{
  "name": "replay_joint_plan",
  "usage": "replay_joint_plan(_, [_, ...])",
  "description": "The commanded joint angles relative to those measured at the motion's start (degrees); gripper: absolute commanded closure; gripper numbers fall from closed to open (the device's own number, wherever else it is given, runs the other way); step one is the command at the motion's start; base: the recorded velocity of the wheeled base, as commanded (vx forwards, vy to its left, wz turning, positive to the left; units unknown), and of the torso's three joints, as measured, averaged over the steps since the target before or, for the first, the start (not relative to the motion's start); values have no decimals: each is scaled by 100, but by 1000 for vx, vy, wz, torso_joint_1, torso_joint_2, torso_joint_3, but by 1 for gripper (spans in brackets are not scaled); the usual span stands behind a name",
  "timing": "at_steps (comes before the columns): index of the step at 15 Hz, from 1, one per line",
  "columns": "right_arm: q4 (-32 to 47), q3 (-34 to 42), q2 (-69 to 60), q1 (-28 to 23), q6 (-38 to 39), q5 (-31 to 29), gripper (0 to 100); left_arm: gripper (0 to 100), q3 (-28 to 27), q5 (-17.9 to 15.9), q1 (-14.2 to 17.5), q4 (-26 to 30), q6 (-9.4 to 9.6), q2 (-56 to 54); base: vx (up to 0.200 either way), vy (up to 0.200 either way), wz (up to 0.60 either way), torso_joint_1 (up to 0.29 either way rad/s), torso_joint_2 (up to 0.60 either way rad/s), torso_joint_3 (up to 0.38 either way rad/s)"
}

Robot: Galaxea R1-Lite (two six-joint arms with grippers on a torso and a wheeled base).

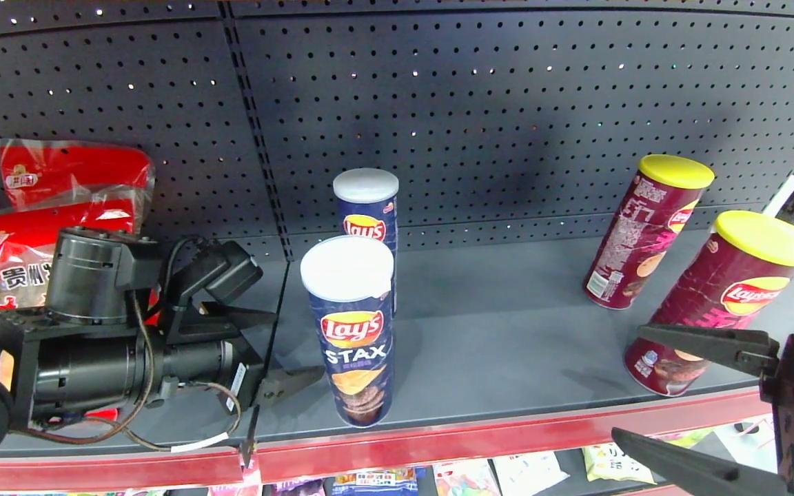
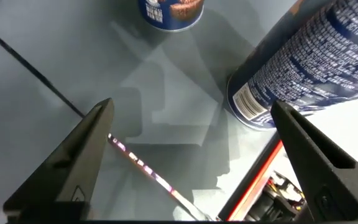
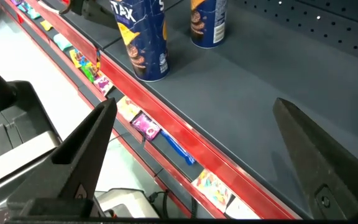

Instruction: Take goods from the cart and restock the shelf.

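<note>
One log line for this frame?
left gripper open, empty, beside front blue can | right gripper open, empty, off shelf front | shelf: two blue, two maroon cans standing

The front blue can (image 1: 354, 344) had a smooth, shiny printed skin and a dull white plastic lid (image 1: 347, 267). The blue can (image 1: 367, 213) behind it looked the same. The shelf (image 1: 507, 331) under it was smooth grey metal, not shiny. The back wall (image 1: 507, 103) behind it was dark metal full of little holes. The red strip (image 1: 473, 437) in front of it shone a bit. To its right, two dark red cans (image 1: 638, 234) were glossy with yellow plastic lids (image 1: 676, 171). To its left, red bags (image 1: 59, 200) were crinkly, shiny plastic.
</note>
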Motion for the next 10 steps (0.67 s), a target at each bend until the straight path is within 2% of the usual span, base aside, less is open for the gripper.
replay_joint_plan(1, [-1, -17, 20, 3, -1, 2, 0, 0, -47, -1, -1, 3, 2, 39, 0, 0, 0, 0, 0, 0])
replay_joint_plan(10, [-1, -17, 12, 3, -1, 2, 0, 0, -65, 69, -63, 3, -16, 31, 0, 0, 0, 0, 0, 0])
